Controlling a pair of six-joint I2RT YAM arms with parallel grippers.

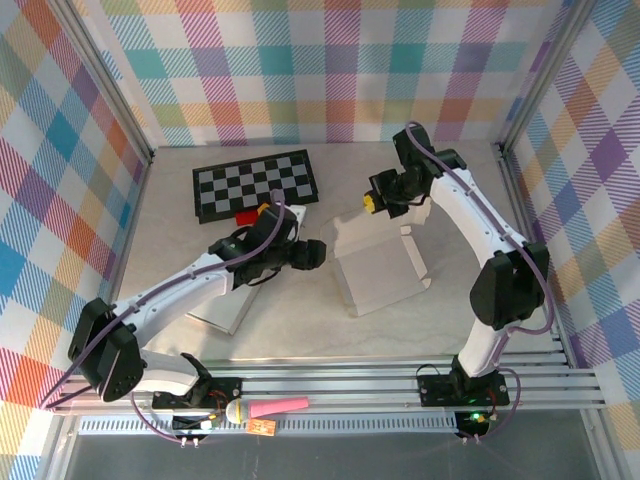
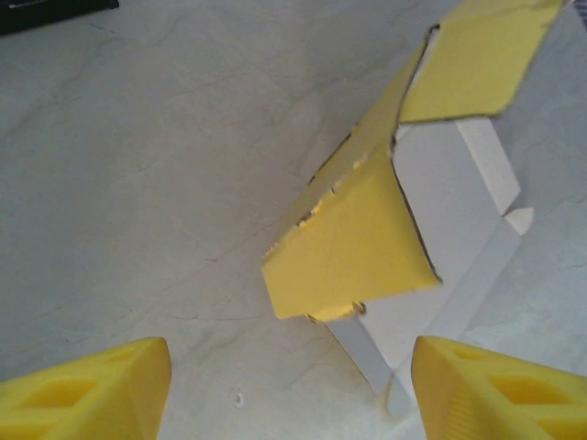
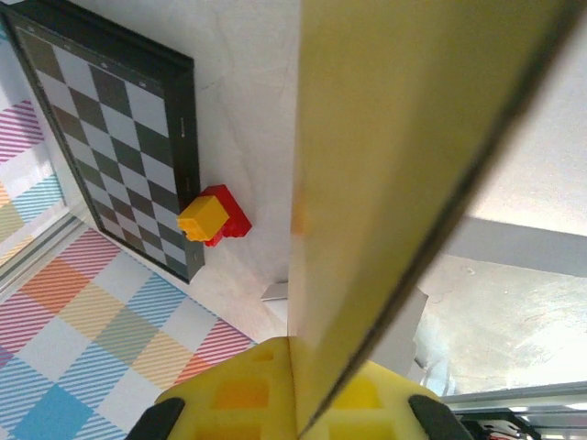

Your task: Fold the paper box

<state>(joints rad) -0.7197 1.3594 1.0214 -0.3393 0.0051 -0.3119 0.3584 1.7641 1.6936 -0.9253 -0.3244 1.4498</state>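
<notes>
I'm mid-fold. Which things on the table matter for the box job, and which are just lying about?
For the job:
- paper box, one flap pinched in the right claw
- left claw, open, facing the box

Lying about:
- chessboard
- red and yellow blocks at its edge
- pink-handled item on the front rail

Standing here, I can't find a word, number or brand that can be read. The closest thing to writing is a few tiny pale marks along the black frame of the chessboard (image 3: 103, 128), seen from the right wrist. They are too small and blurred to make out.
</notes>
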